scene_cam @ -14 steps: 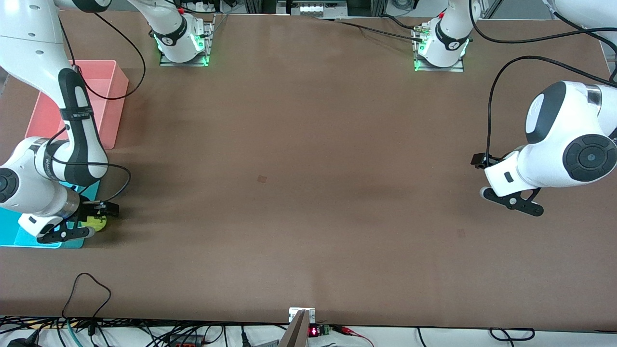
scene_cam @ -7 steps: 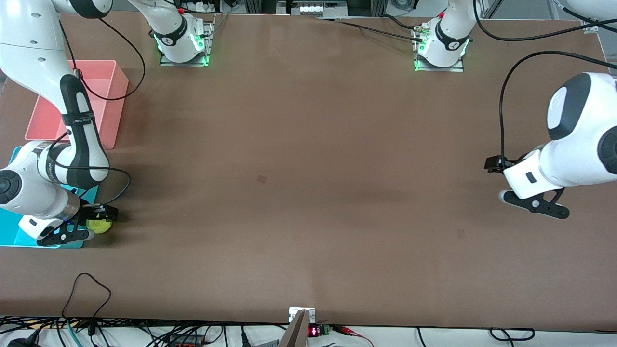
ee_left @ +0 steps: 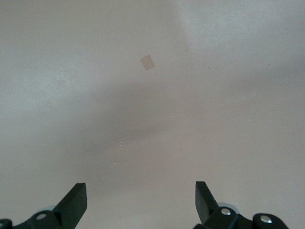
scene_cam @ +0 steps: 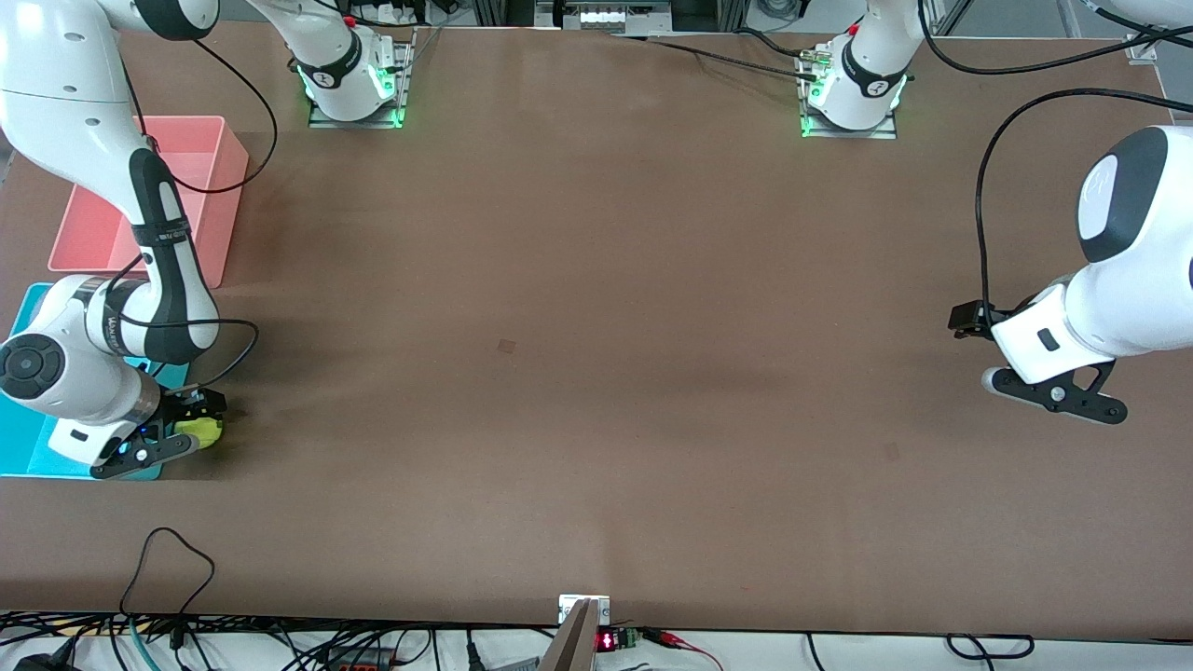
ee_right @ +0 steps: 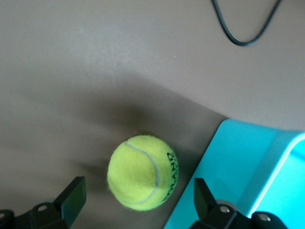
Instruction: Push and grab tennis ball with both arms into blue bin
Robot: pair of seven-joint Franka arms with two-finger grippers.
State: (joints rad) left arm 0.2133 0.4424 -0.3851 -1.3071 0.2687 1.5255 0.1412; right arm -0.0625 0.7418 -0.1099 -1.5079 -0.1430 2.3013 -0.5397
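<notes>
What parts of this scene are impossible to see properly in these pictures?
- Inside of the blue bin: in the front view the right arm covers most of it; the right wrist view shows only a corner.
- Tennis ball: in the front view the right gripper hides part of it. Whether it touches the bin's wall is unclear.
- Ball's lettering: curves out of sight in the right wrist view.
- Pink bin: partly covered by the right arm.

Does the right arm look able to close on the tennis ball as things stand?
Probably yes. The right gripper is open right over the tennis ball, which lies on the table against the blue bin. The bin's wall sits close to one finger and could crowd it.
</notes>
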